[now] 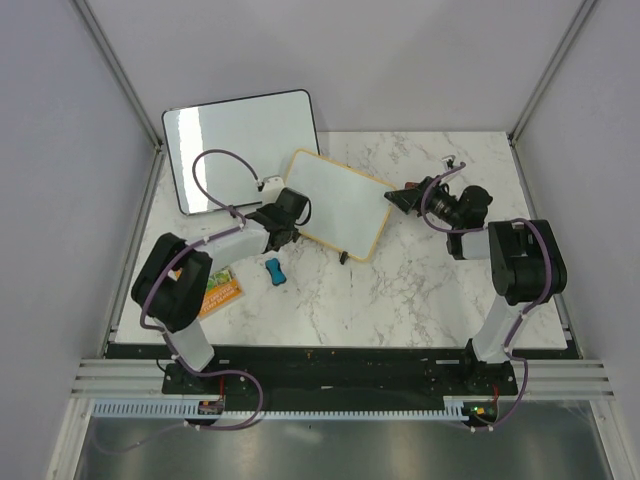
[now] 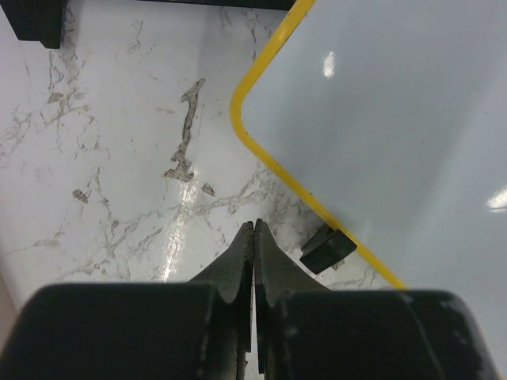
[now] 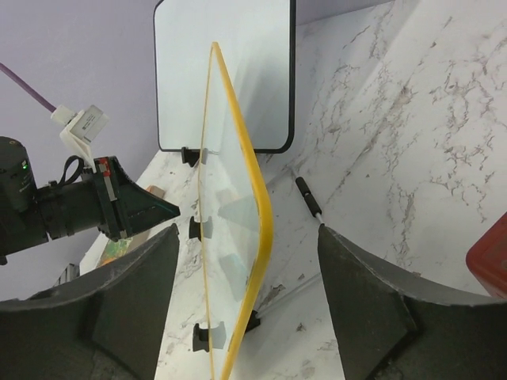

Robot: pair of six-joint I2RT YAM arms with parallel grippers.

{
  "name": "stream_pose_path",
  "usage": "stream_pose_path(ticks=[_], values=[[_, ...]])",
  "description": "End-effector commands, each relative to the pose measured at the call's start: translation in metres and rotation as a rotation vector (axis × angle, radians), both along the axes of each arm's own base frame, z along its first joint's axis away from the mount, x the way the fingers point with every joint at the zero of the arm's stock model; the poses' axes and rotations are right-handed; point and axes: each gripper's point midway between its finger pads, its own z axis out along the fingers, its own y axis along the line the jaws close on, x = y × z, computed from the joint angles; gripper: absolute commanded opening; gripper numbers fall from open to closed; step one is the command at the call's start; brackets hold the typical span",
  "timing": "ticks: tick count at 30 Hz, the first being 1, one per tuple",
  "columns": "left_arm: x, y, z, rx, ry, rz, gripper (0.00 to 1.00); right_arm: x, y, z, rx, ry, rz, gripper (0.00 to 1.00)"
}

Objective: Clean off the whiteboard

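Observation:
The whiteboard (image 1: 340,203), white with a thin yellow frame, stands tilted on the marble table (image 1: 420,290). My left gripper (image 1: 296,210) is at its left edge, shut and empty. In the left wrist view the shut gripper (image 2: 254,226) points at the marble just beside the whiteboard's (image 2: 380,119) rounded corner and a small black foot (image 2: 327,248). My right gripper (image 1: 394,197) is at the board's right corner. In the right wrist view the gripper (image 3: 245,229) is open, straddling the yellow edge of the whiteboard (image 3: 257,214) without touching it.
A larger black-framed board (image 1: 240,150) leans at the back left. A small blue object (image 1: 273,271) and an orange-green packet (image 1: 220,292) lie near the left arm. A thin pen (image 3: 309,196) lies beside the whiteboard. Something red (image 3: 491,253) shows at the right edge.

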Motion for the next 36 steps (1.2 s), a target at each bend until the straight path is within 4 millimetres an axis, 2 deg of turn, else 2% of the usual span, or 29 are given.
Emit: stream_pose_path(ticks=[1,6,13,16,21,30,34,35,36], values=[[0.018,0.000,0.001,0.028,-0.013,-0.004,0.02,0.001,-0.006,0.010,-0.039,-0.062,-0.032,0.80],[0.024,-0.008,-0.010,0.014,-0.009,-0.027,0.02,-0.001,-0.009,0.017,-0.042,-0.086,-0.045,0.86],[0.032,-0.025,-0.014,-0.038,-0.013,-0.072,0.02,-0.005,-0.012,0.027,-0.030,-0.119,-0.060,0.87],[0.033,-0.028,-0.014,-0.048,-0.015,-0.082,0.02,-0.007,-0.013,0.030,-0.030,-0.133,-0.059,0.91],[0.032,-0.033,-0.019,-0.056,-0.005,-0.112,0.02,-0.010,-0.010,0.036,-0.004,-0.148,-0.048,0.91],[0.017,-0.054,-0.032,-0.105,0.020,-0.158,0.02,-0.015,-0.009,0.044,0.026,-0.167,-0.036,0.92],[0.001,-0.075,-0.039,-0.136,0.038,-0.204,0.02,-0.015,-0.009,0.046,0.028,-0.172,-0.044,0.92],[-0.002,-0.079,-0.041,-0.140,0.045,-0.213,0.02,-0.013,-0.020,0.045,0.026,-0.169,-0.071,0.92],[-0.005,-0.082,-0.041,-0.145,0.047,-0.218,0.02,-0.012,-0.022,0.046,0.026,-0.172,-0.079,0.92]])
